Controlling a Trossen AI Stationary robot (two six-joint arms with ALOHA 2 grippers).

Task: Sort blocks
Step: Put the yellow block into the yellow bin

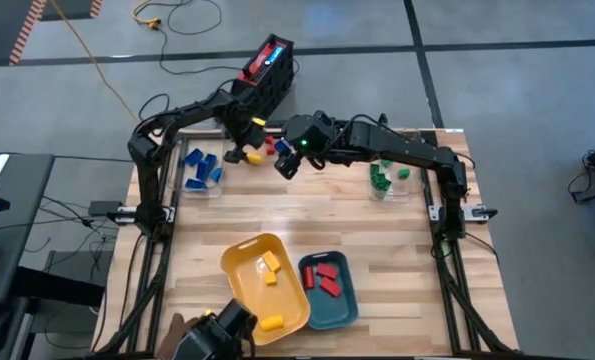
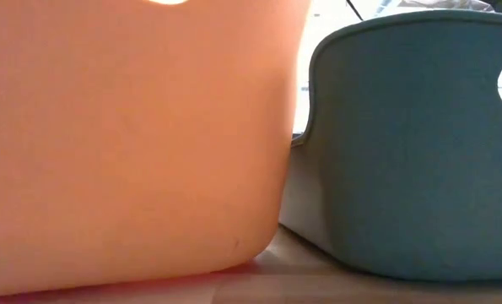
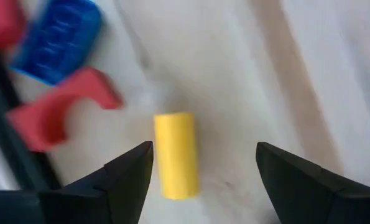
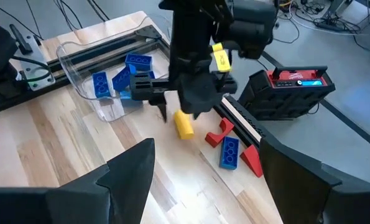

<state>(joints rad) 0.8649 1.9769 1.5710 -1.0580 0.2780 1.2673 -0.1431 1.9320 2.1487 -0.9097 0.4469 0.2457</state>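
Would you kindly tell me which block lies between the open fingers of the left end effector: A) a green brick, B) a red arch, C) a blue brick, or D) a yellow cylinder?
D: the left wrist view shows the yellow cylinder lying on the table between the spread fingers of the left end effector.

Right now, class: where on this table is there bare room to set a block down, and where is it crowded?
Bare wood runs across the table's middle, between the far containers and the yellow tray and teal tray. The far edge is crowded: left gripper over a yellow block, right gripper, red and blue blocks.
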